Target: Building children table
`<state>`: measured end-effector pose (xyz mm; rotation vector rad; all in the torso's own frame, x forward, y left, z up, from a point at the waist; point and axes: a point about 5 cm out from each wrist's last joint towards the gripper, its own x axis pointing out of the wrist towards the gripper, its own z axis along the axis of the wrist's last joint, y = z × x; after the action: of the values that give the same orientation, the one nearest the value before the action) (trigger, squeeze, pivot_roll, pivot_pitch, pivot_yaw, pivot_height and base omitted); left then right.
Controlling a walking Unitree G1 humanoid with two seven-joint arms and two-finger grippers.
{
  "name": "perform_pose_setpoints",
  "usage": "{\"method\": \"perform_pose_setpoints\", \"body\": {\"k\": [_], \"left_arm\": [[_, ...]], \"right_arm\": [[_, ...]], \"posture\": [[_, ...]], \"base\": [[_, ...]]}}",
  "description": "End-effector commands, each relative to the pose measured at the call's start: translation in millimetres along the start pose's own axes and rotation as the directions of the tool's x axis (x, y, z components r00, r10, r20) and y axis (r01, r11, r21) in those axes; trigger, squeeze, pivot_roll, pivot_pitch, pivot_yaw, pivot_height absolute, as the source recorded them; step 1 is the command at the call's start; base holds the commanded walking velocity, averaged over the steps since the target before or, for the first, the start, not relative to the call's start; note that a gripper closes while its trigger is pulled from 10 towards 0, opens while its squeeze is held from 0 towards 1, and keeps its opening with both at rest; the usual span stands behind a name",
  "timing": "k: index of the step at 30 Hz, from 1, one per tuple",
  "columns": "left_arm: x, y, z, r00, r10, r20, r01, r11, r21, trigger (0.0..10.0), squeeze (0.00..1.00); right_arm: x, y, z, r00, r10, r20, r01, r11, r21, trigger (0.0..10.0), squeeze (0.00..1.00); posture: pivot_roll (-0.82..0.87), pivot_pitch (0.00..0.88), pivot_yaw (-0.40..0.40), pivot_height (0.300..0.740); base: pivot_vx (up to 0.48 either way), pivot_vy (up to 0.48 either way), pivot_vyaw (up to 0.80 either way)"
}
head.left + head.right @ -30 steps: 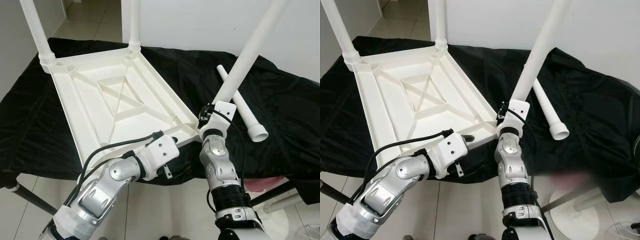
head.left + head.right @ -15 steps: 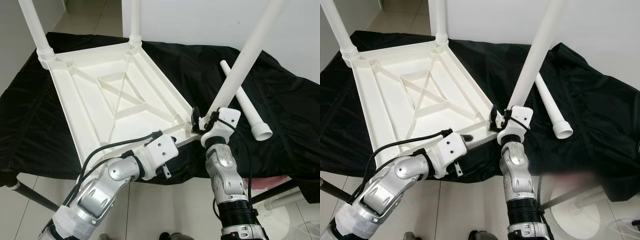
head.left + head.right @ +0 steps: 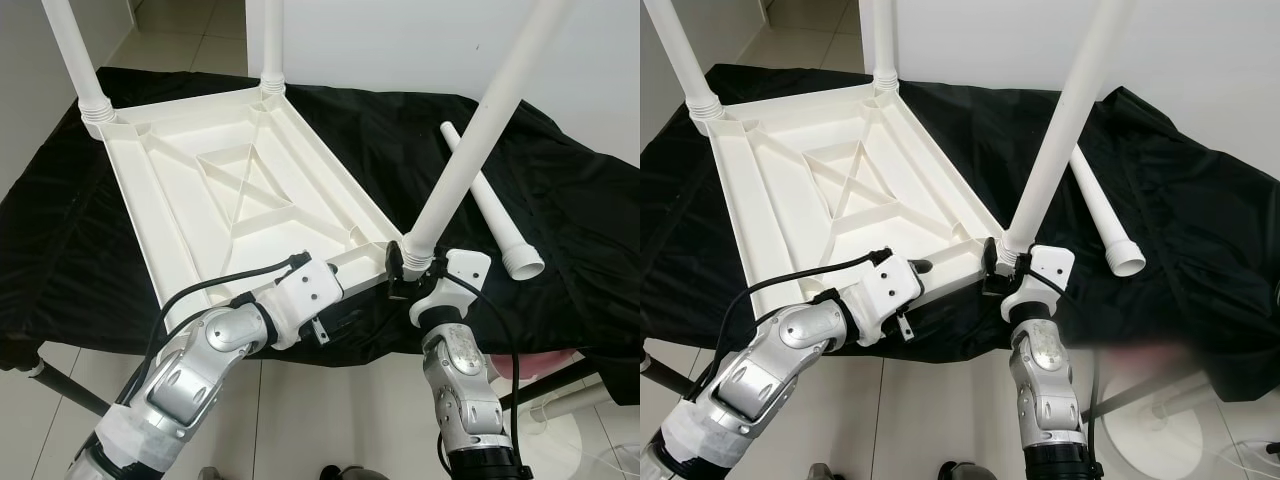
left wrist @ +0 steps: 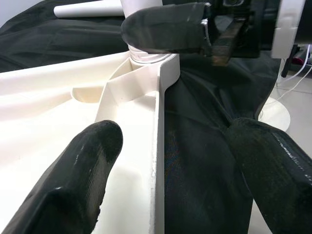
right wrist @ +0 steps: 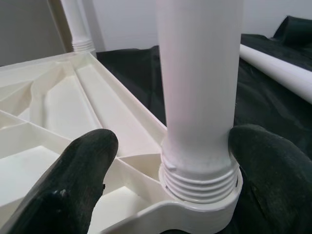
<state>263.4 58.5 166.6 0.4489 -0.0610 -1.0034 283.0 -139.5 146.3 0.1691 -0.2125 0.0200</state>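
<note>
A white tabletop (image 3: 190, 215) lies upside down on a black cloth, with two white legs (image 3: 72, 55) standing in its far corners. A third leg (image 3: 470, 135) leans in the near right corner socket (image 5: 195, 204). My right gripper (image 5: 178, 144) is open around this leg's threaded base, with one finger (image 5: 265, 165) against it and the other a little apart. My left gripper (image 4: 173, 139) is open astride the tabletop's near rim (image 4: 158, 146), one finger (image 4: 83, 175) over the inside, the other over the cloth. A loose leg (image 3: 490, 205) lies on the cloth to the right.
The cloth-covered table (image 3: 580, 230) ends just before my arms, with tiled floor below. A black table leg (image 3: 60, 395) slants at the lower left. A white round stand base (image 3: 1150, 420) sits on the floor at the right. A white wall stands behind.
My right gripper shifted and turned a little at the third leg's lower end, and the leg's end now sits at the corner socket. My left gripper edged slightly left at the near rim.
</note>
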Motion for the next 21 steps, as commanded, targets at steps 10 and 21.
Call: {"method": "perform_pose_setpoints", "body": {"k": [10, 21], "left_arm": [[-2.0, 6.5, -1, 1.0, 0.008, -0.008, -0.008, 0.999, 0.032, 10.0, 0.0], [-8.7, 33.7, 0, 0.994, 0.112, -0.002, -0.112, 0.993, 0.023, 10.0, 0.0]], "right_arm": [[-18.7, 10.6, -17, 0.981, 0.174, -0.09, -0.172, 0.985, 0.025, 10.0, 0.0], [-4.3, 14.2, -23, 0.962, 0.247, -0.115, -0.245, 0.969, 0.036, 10.0, 0.0]], "posture": [[0.01, 0.112, -0.073, 0.74], [0.02, 0.116, -0.071, 0.74]], "base": [[0.0, 0.0, 0.0], [0.0, 0.0, 0.0]]}}
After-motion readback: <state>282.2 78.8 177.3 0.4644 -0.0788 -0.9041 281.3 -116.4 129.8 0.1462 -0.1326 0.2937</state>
